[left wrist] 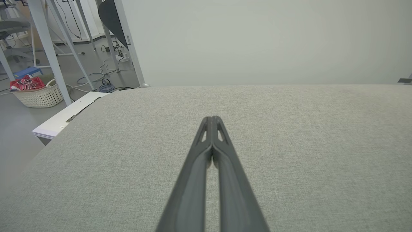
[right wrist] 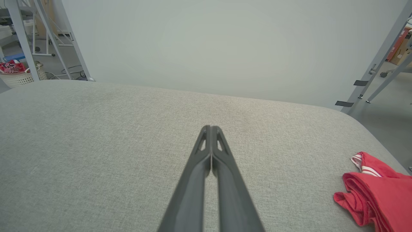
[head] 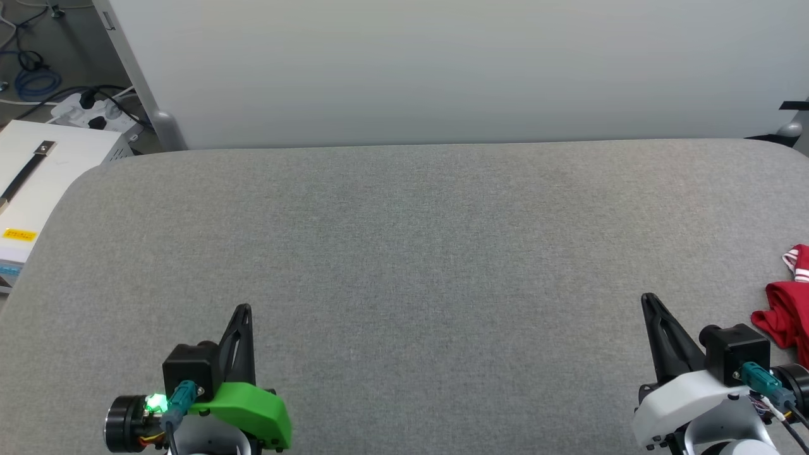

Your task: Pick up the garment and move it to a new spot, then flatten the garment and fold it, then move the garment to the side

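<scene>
We see the crumpled red jersey with red-white striped trim (head: pixel 787 316) lying at the right edge of the grey fabric-covered worktop (head: pixel 404 253), near our right end effector (head: pixel 649 302). It looks light, soft and floppy, so we would pinch a raised fold. The right and the left end effector (head: pixel 243 313) are clenched empty, fingers pointing forward above the worktop.

Work surface (head: pixel 404 253): grey woven fabric with rounded corners. A pale grey panel (head: pixel 442 69) stands upright along its far edge. Off the far left corner are a white cabinet (head: pixel 44 170) with a black strap and a yellow label, a white power strip (head: pixel 88 110) with black plugs, and a coiled blue cable (head: pixel 38 81) on the grey floor (left wrist: pixel 16 135). Further left, a white perforated basket (left wrist: pixel 42 96) sits beside grey metal frame legs (left wrist: pixel 48 48). Lighting is even and diffuse.
</scene>
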